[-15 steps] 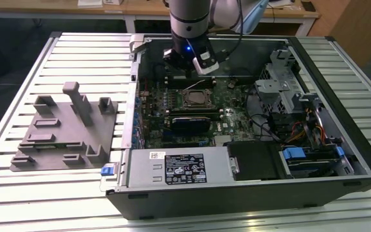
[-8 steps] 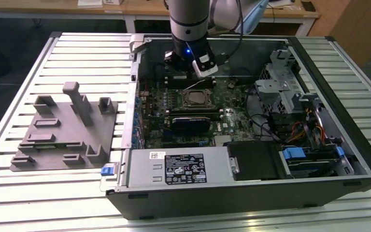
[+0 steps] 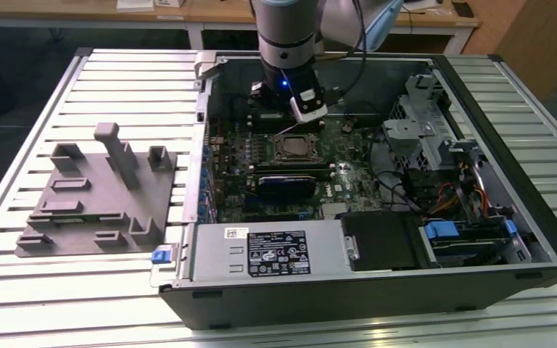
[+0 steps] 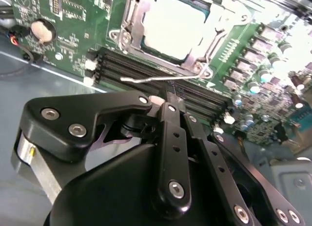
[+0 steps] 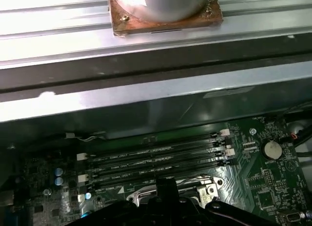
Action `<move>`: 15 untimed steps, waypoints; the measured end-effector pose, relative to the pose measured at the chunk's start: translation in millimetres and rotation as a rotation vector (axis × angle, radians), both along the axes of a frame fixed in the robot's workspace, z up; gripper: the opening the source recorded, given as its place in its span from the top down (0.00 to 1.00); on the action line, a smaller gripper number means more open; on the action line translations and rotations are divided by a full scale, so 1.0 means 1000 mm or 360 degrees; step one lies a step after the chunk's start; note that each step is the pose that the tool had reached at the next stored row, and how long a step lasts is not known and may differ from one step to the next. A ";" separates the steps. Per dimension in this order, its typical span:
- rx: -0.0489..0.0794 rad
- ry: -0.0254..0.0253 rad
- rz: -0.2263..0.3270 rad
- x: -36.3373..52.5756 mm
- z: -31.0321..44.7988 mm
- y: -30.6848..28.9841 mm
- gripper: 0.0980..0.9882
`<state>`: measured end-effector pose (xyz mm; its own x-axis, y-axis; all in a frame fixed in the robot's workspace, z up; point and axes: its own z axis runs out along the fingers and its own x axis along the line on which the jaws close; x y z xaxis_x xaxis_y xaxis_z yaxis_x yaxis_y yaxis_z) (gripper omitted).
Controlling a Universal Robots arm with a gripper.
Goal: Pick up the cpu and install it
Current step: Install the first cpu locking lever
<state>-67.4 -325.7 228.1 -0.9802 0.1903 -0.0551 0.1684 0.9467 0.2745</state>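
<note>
Black gripper (image 4: 168,96) fingers look pinched together with nothing between them, hovering just over the memory slots (image 4: 161,74) while the cpu (image 4: 175,23) already sits in its motherboard socket (image 4: 127,38).

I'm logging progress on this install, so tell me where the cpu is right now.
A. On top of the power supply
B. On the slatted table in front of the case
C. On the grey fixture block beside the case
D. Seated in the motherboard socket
D: in the second wrist view the cpu, its pale metal top showing, sits inside the socket frame on the motherboard.
</note>
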 end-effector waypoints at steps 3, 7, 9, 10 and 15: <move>0.0000 0.00000 -0.0011 0.0052 -0.0030 0.0000 0.99; 0.0000 0.00001 -0.0023 0.0119 -0.0059 0.0000 0.99; 0.0000 0.00002 -0.0024 0.0129 -0.0065 0.0000 0.99; 0.0000 0.00001 -0.0025 0.0131 -0.0068 0.0000 0.99; 0.0000 -0.00247 -0.0025 0.0131 -0.0098 0.0001 0.99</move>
<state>-54.3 -325.6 218.2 -0.9762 0.2054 -0.0703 0.1787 0.9441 0.2771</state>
